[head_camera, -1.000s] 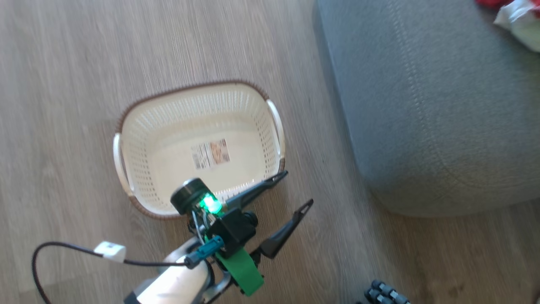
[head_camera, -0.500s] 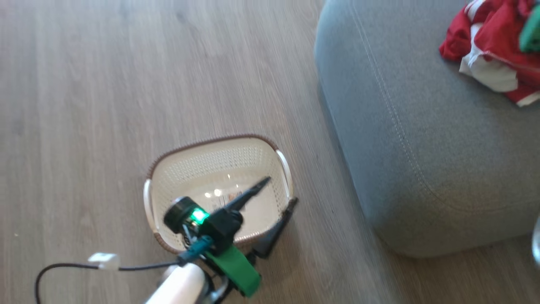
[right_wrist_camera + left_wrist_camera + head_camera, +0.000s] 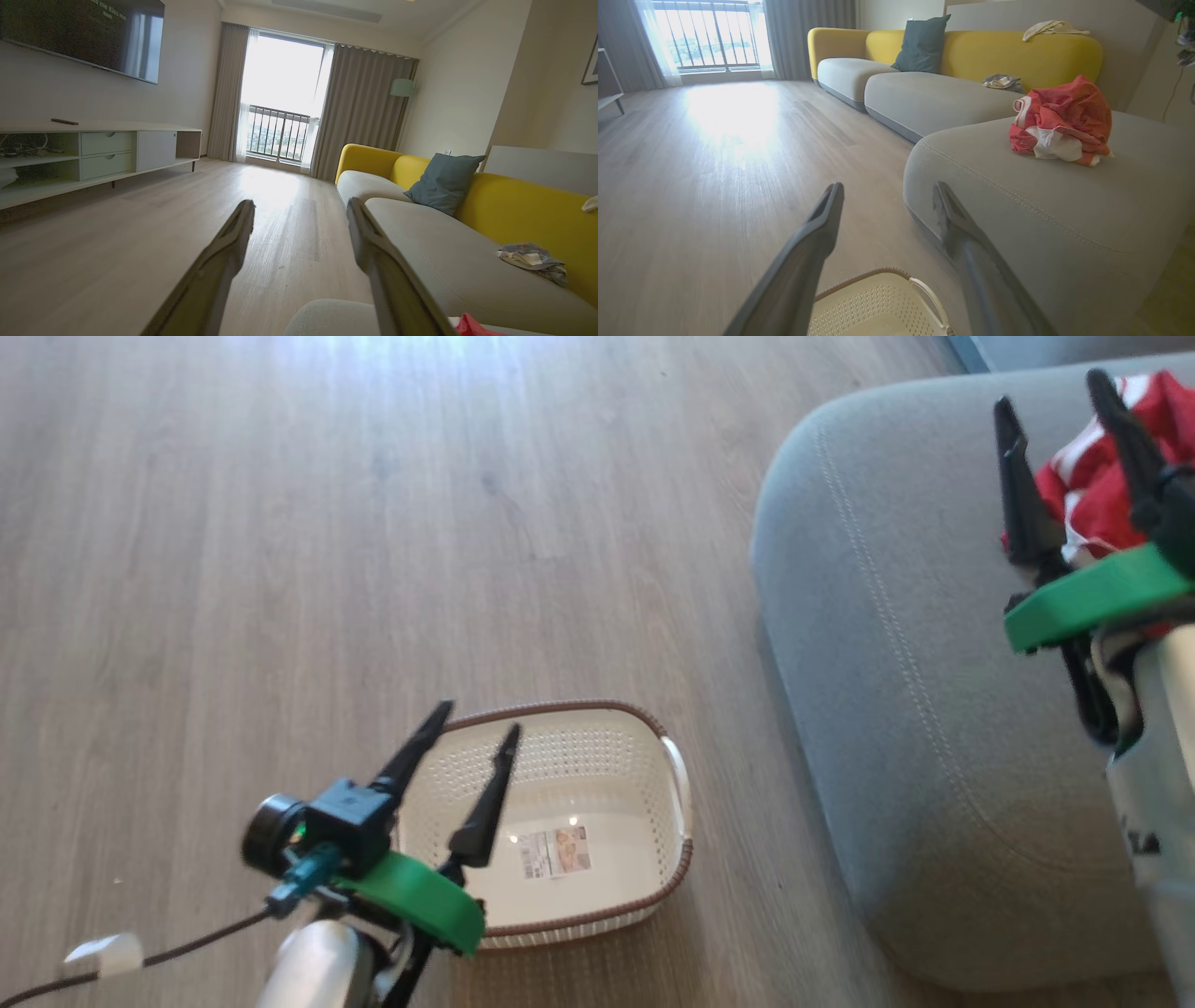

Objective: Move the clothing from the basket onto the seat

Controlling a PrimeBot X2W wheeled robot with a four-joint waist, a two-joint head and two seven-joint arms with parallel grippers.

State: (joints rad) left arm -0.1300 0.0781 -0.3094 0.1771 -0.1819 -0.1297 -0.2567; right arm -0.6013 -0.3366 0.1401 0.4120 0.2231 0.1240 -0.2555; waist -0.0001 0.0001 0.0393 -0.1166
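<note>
A home living room — a long sofa (image 3: 1008, 58) with a yellow back and a teal cushion (image 3: 922, 44) crosses the top of the left wrist view. In the right wrist view a wall-mounted television (image 3: 84, 37) hangs upper left above a low cabinet (image 3: 93, 149), and floor-length curtains (image 3: 359, 112) flank a balcony door (image 3: 280, 93) at centre — pale wood-plank floor (image 3: 93, 261) below.

Pale wood-look floor (image 3: 280, 523) fills the upper left of the head view. Left wrist view, top centre: yellow backrest (image 3: 999, 51) with a dark teal cushion (image 3: 922, 44) leaning against it. A cream cloth (image 3: 1052, 27) is draped on its top, and a crumpled grey-white cloth (image 3: 1001, 82) lies just below. Right wrist view: wall screen (image 3: 84, 35) upper left, low cabinet (image 3: 93, 154) beneath it, curtained balcony window (image 3: 280, 93) top centre.
</note>
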